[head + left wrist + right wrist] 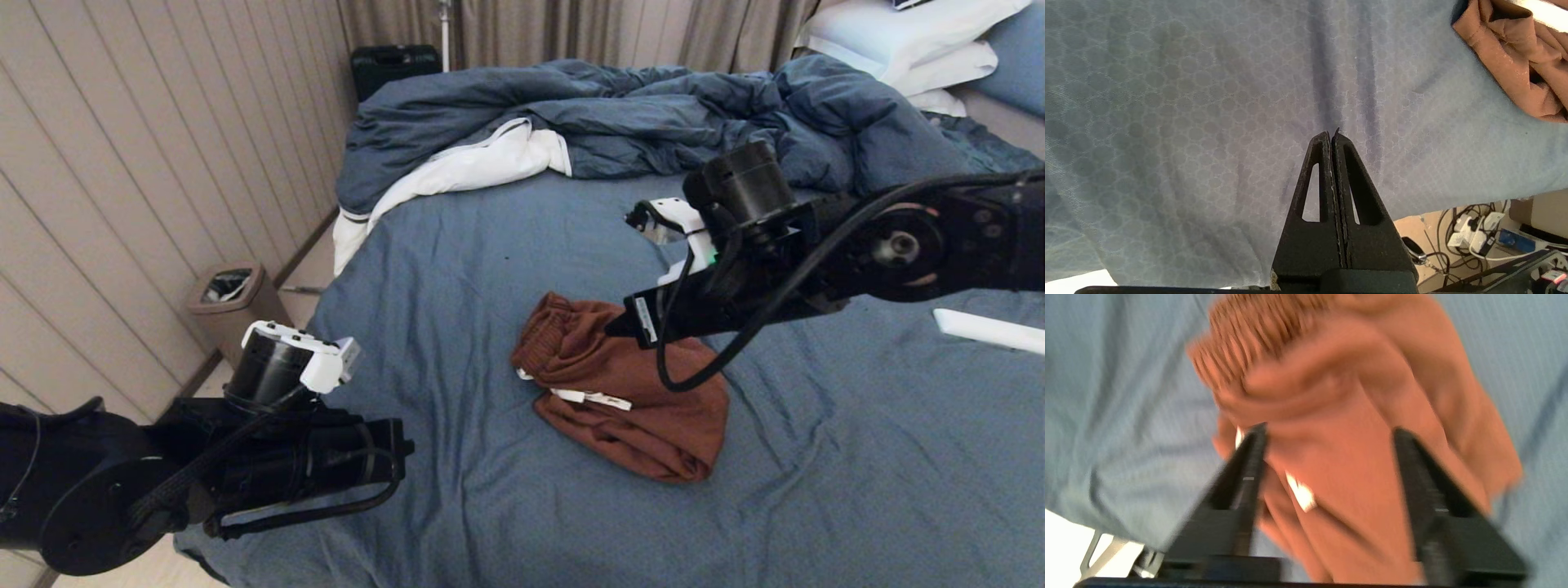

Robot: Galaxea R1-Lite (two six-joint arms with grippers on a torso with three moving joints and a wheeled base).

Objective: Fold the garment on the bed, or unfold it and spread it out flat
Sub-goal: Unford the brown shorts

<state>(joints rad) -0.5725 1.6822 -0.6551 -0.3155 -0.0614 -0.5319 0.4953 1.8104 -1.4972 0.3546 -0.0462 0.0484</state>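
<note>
The rust-brown shorts lie crumpled in a heap on the bed's slate-blue sheet, with the gathered waistband at the far left and the white drawstring across the front. My right gripper hovers just over the heap's far side. In the right wrist view it is open, its fingers spread above the shorts and nothing between them. My left gripper is shut on nothing, low at the bed's near left edge, with the shorts off to one side.
A rumpled dark-blue duvet with white lining fills the far half of the bed, and white pillows lie at the far right. A slim white object rests on the sheet at right. A bin stands by the left wall. Cables lie on the floor.
</note>
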